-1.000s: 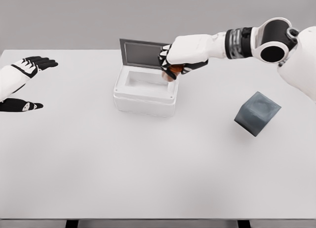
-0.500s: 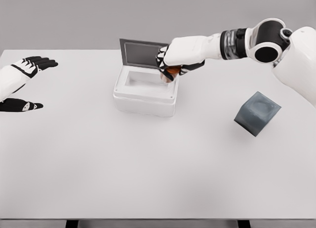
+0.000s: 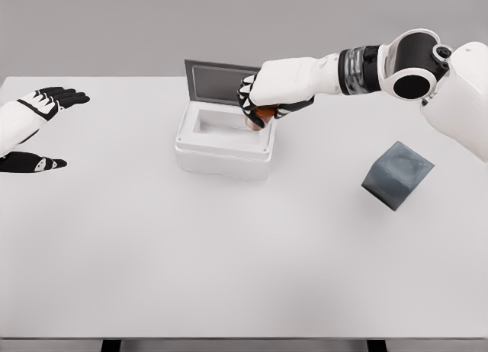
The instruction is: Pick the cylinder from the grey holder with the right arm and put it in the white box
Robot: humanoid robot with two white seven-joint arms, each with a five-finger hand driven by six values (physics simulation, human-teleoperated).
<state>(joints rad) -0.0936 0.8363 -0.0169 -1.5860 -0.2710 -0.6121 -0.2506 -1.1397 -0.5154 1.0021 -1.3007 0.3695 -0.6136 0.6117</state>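
While the white bench (image 3: 229,253) carries everything, I take the white box (image 3: 225,142) as my landmark: it sits open, its grey lid (image 3: 217,83) raised at the far side. Well to the right of the box and nearer me lies the grey holder (image 3: 396,174), tipped on an edge, its socket apparently vacant. Far to the left of the box my left hand (image 3: 38,112) rests with fingers spread, holding nothing.

My right hand (image 3: 263,100) hangs over the box's right rear corner, fingers curled tight around the cylinder (image 3: 259,114). Only a small orange-brown patch of it shows beneath the palm, above the cavity's right edge.

I judge the cylinder rigid, light and smooth, so likely to slip if the grip loosens unevenly; a wrap around its side wall suits it.

Most of the cylinder is buried in my fingers, so I cannot tell its length or tilt. I cannot tell how far it clears the rim. The box floor near the right wall is hidden behind the hand.
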